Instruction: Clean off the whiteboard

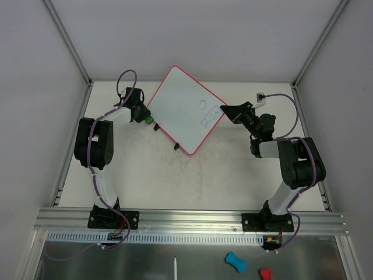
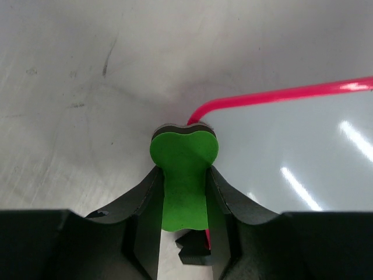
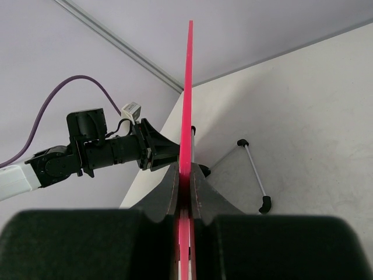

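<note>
1. The whiteboard [image 1: 185, 111] sits mid-table toward the back, turned like a diamond and caught between your two arms. It's the big worry. Only one corner is actually gripped, so a push on the other side could swing or tip the whole thing. I can't tell whether its lower edge rests on the table [image 1: 233, 181].
2. Your right gripper [image 1: 228, 109] is clenched on the thin pink rim at the board's right corner. That's a skinny bite, and my guess is wiping force from the far side could slide the rim out of the jaws.
3. Your left gripper [image 1: 141, 112] is clamped on the green eraser [image 2: 184, 157], which is parked at the board's left rounded corner, touching the frame. Drag from here and it may snag the rim instead of riding onto the white face.
4. The blue scribbles [image 1: 207, 115] are way over by the right gripper. Getting to them means crossing the whole board, and your arms could bump near that corner.
</note>
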{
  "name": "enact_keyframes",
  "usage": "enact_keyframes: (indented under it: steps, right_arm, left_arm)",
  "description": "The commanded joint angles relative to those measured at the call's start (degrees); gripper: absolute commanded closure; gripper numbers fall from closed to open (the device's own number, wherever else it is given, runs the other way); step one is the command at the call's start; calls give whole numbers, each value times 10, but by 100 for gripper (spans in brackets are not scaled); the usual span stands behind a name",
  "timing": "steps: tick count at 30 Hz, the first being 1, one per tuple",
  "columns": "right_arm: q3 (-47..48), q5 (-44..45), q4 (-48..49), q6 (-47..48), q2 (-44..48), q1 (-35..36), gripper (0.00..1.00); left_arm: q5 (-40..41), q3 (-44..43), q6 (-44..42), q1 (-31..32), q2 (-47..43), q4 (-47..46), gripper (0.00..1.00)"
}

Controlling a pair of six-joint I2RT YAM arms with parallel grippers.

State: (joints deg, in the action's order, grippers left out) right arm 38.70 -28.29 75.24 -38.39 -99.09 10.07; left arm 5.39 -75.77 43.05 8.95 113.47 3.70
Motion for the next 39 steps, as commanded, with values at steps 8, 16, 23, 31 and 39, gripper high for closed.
enact_keyframes:
  steps: [8, 16, 23, 31, 39]
  right_arm:
    - [12, -46, 32, 23, 4, 15, 100]
    - [11, -46, 31, 24, 7, 14, 100]
    - [10, -46, 31, 26, 7, 15, 100]
    - [11, -47, 31, 26, 8, 15, 100]
    - [9, -47, 30, 27, 10, 15, 100]
  left_arm:
    - [1, 18, -73, 38, -175, 27, 100]
    - [-143, -2, -209, 105, -154, -115, 100]
    - [-152, -79, -257, 138, -65, -127, 100]
    - [-147, -131, -303, 170, -14, -128, 100]
    - [-133, -127, -358, 240, -9, -133, 100]
